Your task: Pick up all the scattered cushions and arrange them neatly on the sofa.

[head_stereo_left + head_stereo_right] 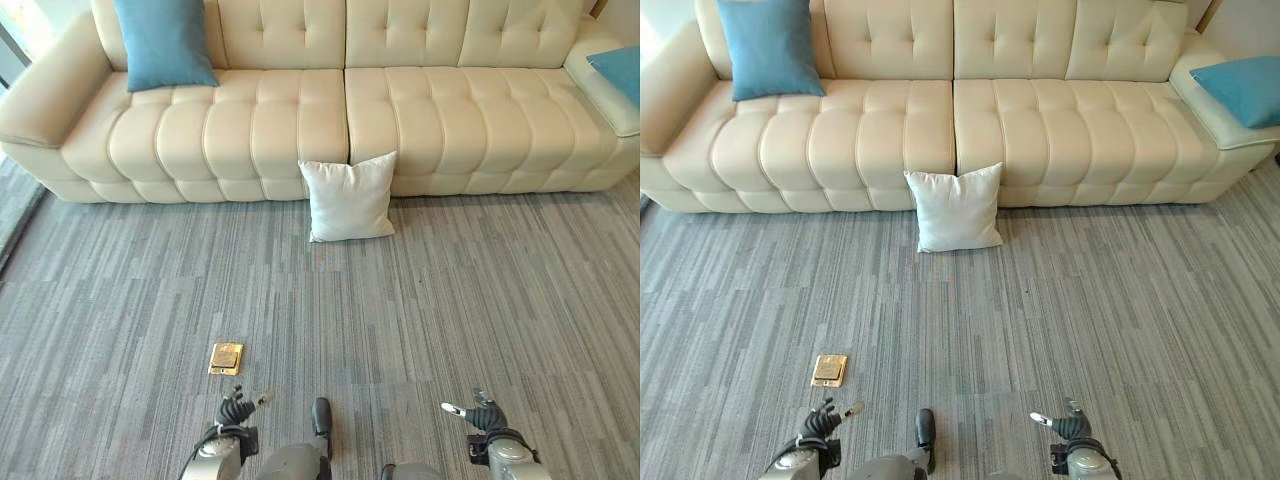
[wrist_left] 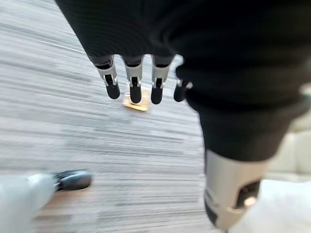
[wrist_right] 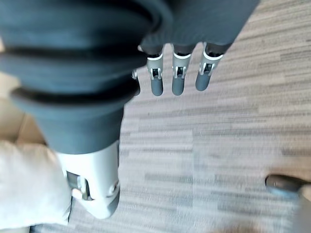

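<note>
Left hand (image 1: 235, 412) and right hand (image 1: 482, 414) hang low over the carpet (image 1: 480, 300), fingers relaxed, grasping nothing. The white cushion (image 1: 349, 198) lies at 12 o'clock, well apart, leaning on the sofa (image 1: 300, 120), roughly square, about midway between the hands. Blue cushions: one (image 1: 163, 42) at 11 on the seat, one (image 1: 618, 68) at 1 on the armrest.

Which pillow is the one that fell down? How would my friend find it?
Look at the long cream sofa along the far side of the grey carpet. At the middle of its front, where the two seat halves meet, a white cushion stands on the floor, leaning on the sofa. The other cushions are blue and up on the sofa; this is the only white one.
</note>
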